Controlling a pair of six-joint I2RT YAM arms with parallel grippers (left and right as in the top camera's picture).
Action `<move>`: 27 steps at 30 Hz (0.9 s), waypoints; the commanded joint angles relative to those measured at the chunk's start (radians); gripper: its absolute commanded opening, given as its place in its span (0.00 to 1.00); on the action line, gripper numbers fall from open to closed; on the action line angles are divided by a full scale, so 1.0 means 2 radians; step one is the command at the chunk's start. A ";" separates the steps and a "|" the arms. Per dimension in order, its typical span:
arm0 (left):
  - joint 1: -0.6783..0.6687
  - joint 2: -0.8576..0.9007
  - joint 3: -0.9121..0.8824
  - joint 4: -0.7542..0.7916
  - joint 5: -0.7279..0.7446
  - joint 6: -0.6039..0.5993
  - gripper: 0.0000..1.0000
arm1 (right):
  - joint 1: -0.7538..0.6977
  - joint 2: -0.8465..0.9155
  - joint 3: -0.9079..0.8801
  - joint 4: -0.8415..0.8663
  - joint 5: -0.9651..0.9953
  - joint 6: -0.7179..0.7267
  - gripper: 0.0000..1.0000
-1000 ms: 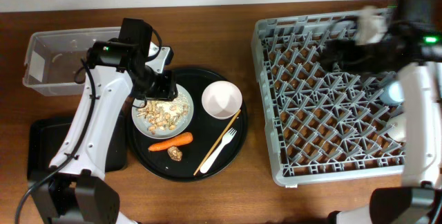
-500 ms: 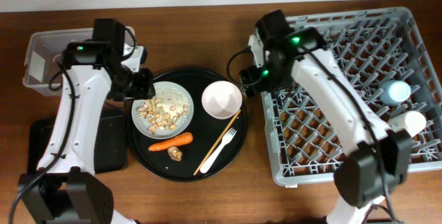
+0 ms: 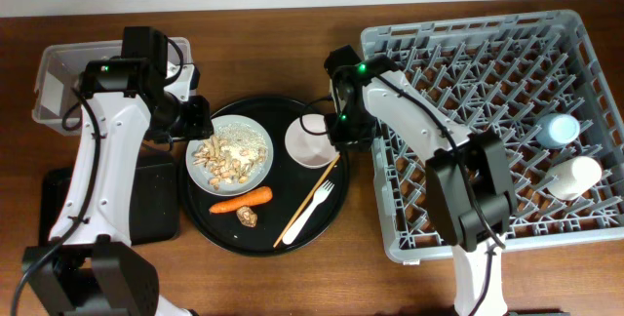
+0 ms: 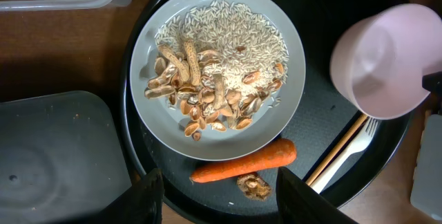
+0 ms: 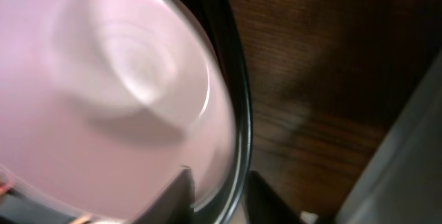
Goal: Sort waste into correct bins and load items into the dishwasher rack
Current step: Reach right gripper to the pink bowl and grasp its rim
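R end effector [image 5: 222,195] moved onto bowl [image 4: 380,61], closing on rim; L end effector [image 4: 221,196] spread above plate [image 4: 231,140]

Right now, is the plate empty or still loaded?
Still loaded: rice and peanut shells cover most of the plate, which sits on the round black tray; only its edge shows bare.

My left arm [image 3: 93,175] and right arm [image 3: 414,121] are white tubes joined by black motor blocks, each with a small green light near the wrist. Thin black cables loop alongside them. My fingers [image 4: 149,198] are plain matte black.
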 commanded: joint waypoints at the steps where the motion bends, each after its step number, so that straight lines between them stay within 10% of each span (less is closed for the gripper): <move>1: 0.002 0.001 0.003 0.001 -0.002 -0.005 0.52 | 0.003 0.002 0.001 0.002 0.006 0.003 0.11; 24: 0.002 0.001 0.003 -0.003 -0.002 -0.005 0.52 | -0.022 -0.104 0.167 -0.142 0.071 -0.033 0.05; 27: 0.002 0.001 0.003 -0.003 -0.002 -0.005 0.52 | -0.022 -0.098 0.157 -0.139 0.069 -0.033 0.43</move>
